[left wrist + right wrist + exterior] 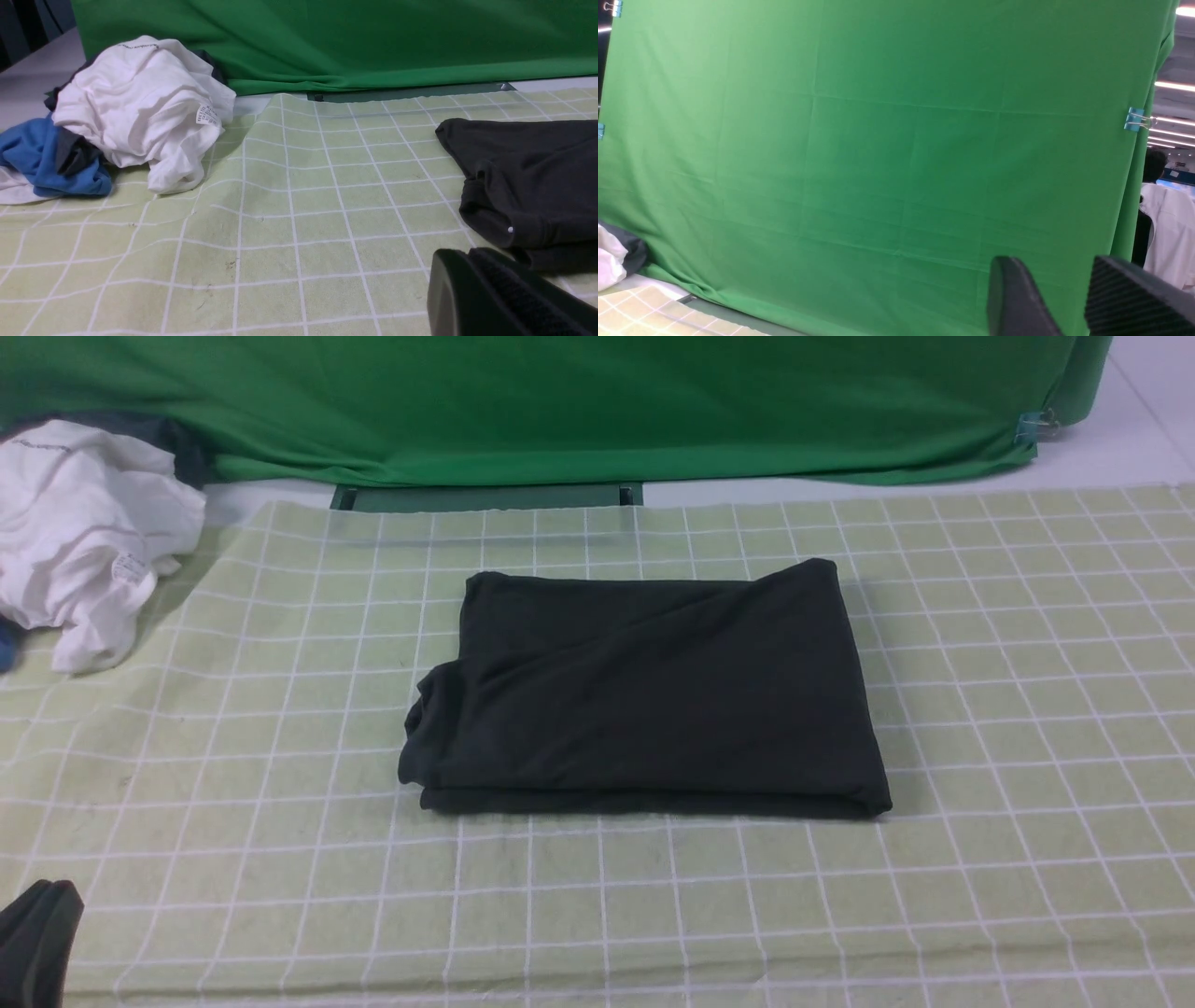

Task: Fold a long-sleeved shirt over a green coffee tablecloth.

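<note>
Front view, black shirt (pixel 653 709): folded into a compact bundle, lying around the middle of the pale green gridded tablecloth (pixel 597 915), its left end bunched
Front view, white garment (pixel 93 523): heaped at the far left
Left wrist view, left gripper (pixel 467 254): fingers together, nothing between them
Left wrist view, blue cloth (pixel 51 156): crumpled beside the white garment
Right wrist view, right gripper (pixel 1052 263): fingers apart, holding nothing, the green backdrop (pixel 901 163) showing between them
Right wrist view, tablecloth: only a corner visible, near the backdrop's lower edge
</note>
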You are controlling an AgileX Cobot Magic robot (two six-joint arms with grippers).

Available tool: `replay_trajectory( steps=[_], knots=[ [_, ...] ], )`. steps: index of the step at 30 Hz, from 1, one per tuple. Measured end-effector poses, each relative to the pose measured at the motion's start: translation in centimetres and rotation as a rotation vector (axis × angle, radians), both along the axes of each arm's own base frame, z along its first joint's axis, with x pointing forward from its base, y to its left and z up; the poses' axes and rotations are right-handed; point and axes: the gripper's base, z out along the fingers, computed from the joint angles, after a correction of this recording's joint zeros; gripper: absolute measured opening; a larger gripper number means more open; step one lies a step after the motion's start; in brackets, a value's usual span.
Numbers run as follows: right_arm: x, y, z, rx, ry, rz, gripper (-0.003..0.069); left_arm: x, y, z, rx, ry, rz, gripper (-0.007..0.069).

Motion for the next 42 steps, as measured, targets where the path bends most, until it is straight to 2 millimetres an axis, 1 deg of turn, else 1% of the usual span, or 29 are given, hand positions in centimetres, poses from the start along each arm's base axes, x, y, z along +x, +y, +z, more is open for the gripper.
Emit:
replay_trajectory(
  steps=[8, 14, 17, 21, 22, 23, 24, 25, 28, 31, 32, 33, 37, 42],
  knots=[
    [0.0, 0.0, 0.0, -0.001, 0.000, 0.000, 0.0238, 0.0, 0.0, 0.0, 0.000, 0.000, 0.000, 0.0011],
    [0.0, 0.0, 0.0, -0.063, -0.017, -0.020, 0.0238, 0.0, 0.0, 0.0, 0.000, 0.000, 0.000, 0.0011],
    [0.1, 0.0, -0.4, -0.096, 0.018, -0.031, 0.0238, 0.0, 0.0, 0.0, 0.000, 0.000, 0.000, 0.0012],
    [0.4, -0.3, -1.3, -0.116, 0.077, -0.093, 0.0238, 0.0, 0.0, 0.0, 0.002, 0.000, 0.000, 0.0011],
    [0.6, -0.5, -2.3, -0.116, 0.111, -0.137, 0.0238, 0.0, 0.0, 0.0, 0.002, 0.000, 0.001, 0.0011],
    [0.6, -0.7, -2.7, -0.116, 0.122, -0.159, 0.0238, 0.0, 0.0, 0.0, 0.003, 0.000, 0.001, 0.0011],
    [0.7, -0.8, -3.5, -0.116, 0.141, -0.191, 0.0238, 0.0, 0.0, 0.0, 0.005, 0.000, 0.001, 0.0011],
    [0.7, -0.8, -3.7, -0.117, 0.147, -0.191, 0.0238, 0.0, 0.0, 0.0, 0.006, 0.000, 0.001, 0.0011],
    [0.9, -1.2, -7.1, -0.126, 0.214, -0.257, 0.0238, 0.0, 0.0, 0.0, 0.009, 0.001, 0.001, 0.0011],
    [0.8, -1.4, -9.8, -0.132, 0.261, -0.284, 0.0238, 0.0, 0.0, 0.0, 0.009, 0.001, 0.001, 0.0011],
    [0.7, -1.5, -12.0, -0.137, 0.292, -0.288, 0.0238, 0.0, 0.0, 0.0, 0.009, 0.001, 0.001, 0.0011],
    [0.6, -1.5, -13.0, -0.143, 0.323, -0.289, 0.0238, 0.0, 0.0, 0.0, 0.009, 0.002, 0.001, 0.0011],
    [0.4, -1.6, -14.5, -0.169, 0.453, -0.289, 0.0238, 0.0, 0.0, 0.0, 0.010, 0.005, 0.002, 0.0011],
    [0.4, -1.6, -15.0, -0.153, 0.496, -0.299, 0.0238, 0.0, 0.0, -0.1, 0.015, 0.006, 0.001, 0.0011]
  ],
)
